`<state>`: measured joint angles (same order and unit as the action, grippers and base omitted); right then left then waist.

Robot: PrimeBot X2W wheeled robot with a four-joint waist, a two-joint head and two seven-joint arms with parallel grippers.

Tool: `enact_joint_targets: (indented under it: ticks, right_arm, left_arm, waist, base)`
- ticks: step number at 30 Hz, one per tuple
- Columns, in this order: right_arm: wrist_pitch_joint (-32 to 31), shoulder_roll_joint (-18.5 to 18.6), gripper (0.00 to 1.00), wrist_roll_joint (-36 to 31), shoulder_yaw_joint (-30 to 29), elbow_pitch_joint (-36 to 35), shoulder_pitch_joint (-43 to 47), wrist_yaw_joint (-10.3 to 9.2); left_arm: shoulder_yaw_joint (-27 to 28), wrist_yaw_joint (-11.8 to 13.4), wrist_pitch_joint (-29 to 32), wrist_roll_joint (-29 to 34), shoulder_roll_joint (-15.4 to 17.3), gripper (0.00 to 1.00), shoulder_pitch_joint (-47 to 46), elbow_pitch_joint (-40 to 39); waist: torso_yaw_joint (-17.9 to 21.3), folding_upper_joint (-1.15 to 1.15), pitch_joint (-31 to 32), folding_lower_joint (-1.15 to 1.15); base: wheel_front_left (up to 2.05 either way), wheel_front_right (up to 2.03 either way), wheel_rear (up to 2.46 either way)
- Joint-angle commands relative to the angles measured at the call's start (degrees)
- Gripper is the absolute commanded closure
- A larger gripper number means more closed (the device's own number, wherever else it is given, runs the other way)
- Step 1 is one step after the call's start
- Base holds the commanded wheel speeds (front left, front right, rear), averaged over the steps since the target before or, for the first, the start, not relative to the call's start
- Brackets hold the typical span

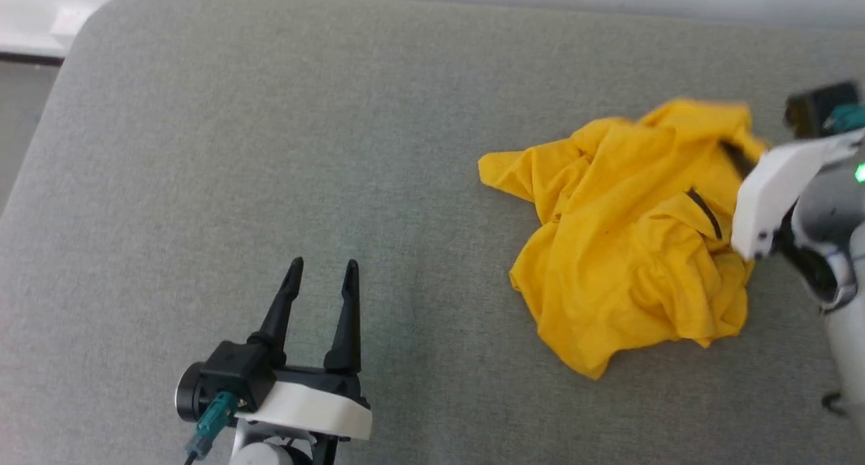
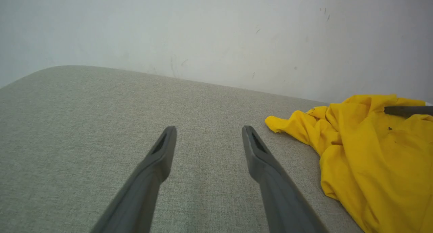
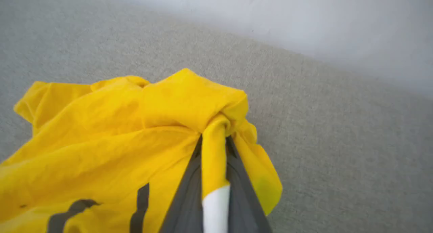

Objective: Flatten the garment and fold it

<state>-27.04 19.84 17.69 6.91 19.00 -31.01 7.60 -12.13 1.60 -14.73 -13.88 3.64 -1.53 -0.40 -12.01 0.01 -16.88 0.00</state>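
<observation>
Flattening looks like the step in hand, at its very start. From the head, the shirt [image 1: 628,235] lies in a crumpled yellow heap on a grey cushion [image 1: 270,147]. The right hand [image 1: 733,151] reaches into the shirt's far right edge. The left hand [image 1: 323,269] hovers well to the shirt's left, over bare fabric, its fingers spread and holding nothing.

From the left wrist, the left hand [image 2: 209,131] points past the shirt [image 2: 365,151] toward a pale, lightly scuffed wall [image 2: 203,29] behind the cushion [image 2: 84,107]. A sleeve-like tip of the shirt lies just right of its right finger.

From the right wrist, the right hand [image 3: 214,141] has its fingers pressed together on a bunched ridge of the shirt [image 3: 111,141], which rises off the cushion [image 3: 338,141] at the pinch. Black line marks show on the cloth low down.

The next move probably calls for lifting or drawing this ridge outward, with the left hand taking an opposite edge. One thin fold pinched alone may drag the whole heap instead of opening it.
</observation>
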Motion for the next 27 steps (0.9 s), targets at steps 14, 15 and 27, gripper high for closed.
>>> enact_joint_targets:
  ticks: [14,15,27]
  right_arm:
    - [5.69,-2.68,1.00,-2.95,-18.91,-17.89,14.93,-0.11]
    - [5.66,-4.50,1.00,-3.44,-21.34,-18.71,18.74,-0.11]
    - [8.69,-15.53,0.00,-8.82,-26.77,-20.96,35.42,-0.11]
  left_arm:
    - [2.18,-0.31,-0.27,1.34,-0.32,0.00,2.92,0.51]
    - [2.20,-0.30,-0.27,1.41,-0.33,0.00,2.77,0.49]
    - [2.18,-0.59,-0.27,1.90,0.05,0.00,2.03,1.33]
  waist:
    - [8.72,-0.01,5.76,0.00]
    - [8.88,-0.01,5.53,0.00]
    - [12.02,-0.01,4.55,0.00]
  base:
    - [0.00,0.00,0.00]
    - [0.00,0.00,0.00]
    - [0.00,0.00,0.00]
